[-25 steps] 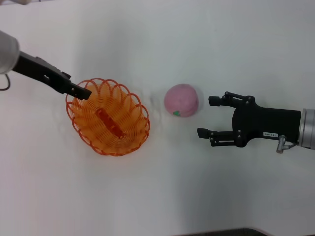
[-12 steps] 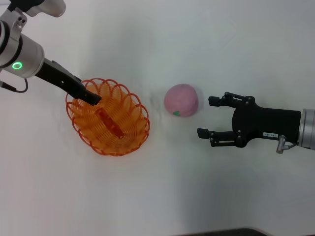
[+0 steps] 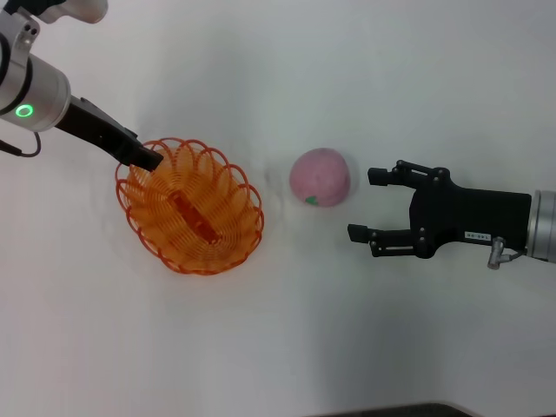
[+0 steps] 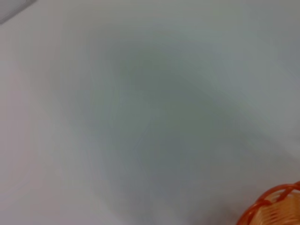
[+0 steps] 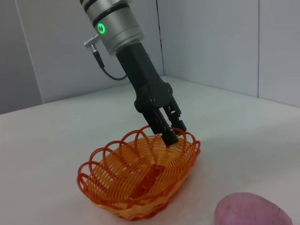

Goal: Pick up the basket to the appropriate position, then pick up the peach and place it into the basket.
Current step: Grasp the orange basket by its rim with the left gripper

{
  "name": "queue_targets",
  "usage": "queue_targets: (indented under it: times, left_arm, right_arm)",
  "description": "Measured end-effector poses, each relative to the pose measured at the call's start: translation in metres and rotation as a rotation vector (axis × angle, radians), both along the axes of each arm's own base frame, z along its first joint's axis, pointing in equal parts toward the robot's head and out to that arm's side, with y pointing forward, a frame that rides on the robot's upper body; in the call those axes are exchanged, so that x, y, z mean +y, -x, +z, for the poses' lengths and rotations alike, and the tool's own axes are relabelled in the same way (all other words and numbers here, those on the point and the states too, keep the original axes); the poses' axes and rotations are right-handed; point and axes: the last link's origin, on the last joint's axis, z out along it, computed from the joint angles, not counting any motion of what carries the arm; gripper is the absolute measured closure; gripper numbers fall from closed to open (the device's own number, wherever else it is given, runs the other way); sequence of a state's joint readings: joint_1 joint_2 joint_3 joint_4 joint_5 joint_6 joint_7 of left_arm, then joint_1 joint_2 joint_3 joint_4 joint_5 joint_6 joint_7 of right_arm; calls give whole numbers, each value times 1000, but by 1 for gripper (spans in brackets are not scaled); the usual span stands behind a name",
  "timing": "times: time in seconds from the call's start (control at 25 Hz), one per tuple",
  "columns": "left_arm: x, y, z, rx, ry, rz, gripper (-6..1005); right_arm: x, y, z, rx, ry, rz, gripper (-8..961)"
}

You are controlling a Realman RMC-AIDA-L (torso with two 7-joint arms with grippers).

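Basket [image 3: 191,208], oval orange looped plastic wire, is sitting on white surface [image 3: 287,339]; left hand [image 3: 148,162] is at its rim, fingers slightly parted; right hand [image 3: 367,205] is gaping empty beside round pink peach [image 3: 320,176].

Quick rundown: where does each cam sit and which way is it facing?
Head: above, looking down at the table; basket, peach, left gripper at the basket rim, right gripper open beside the peach.
Left wrist: faces mostly bare table; only a bit of basket rim, no fingers.
Right wrist: low, facing the basket and left gripper, peach near.
Shared: basket in all three.
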State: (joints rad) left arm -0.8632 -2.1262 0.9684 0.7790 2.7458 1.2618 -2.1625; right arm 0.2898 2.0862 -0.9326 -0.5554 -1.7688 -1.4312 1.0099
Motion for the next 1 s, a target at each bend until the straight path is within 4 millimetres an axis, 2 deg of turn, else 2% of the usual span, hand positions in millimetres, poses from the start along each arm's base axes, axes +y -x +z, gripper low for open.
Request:
queue_targets:
  times: [0.08, 0.48, 0.72, 1.0]
  left_arm:
    - [-1, 0, 0, 1, 4, 1, 416]
    - [-3, 2, -1, 5, 21, 7, 652]
    - [-6, 0, -1, 0, 37, 21, 864]
    - [-9, -4, 6, -23, 57, 103, 900]
  right_arm:
    - [0, 0, 0, 0, 0, 0, 9]
    - [1, 1, 0, 2, -1, 1, 9]
    - [1, 1, 0, 0, -2, 0, 9]
    - [1, 1, 0, -1, -2, 0, 8]
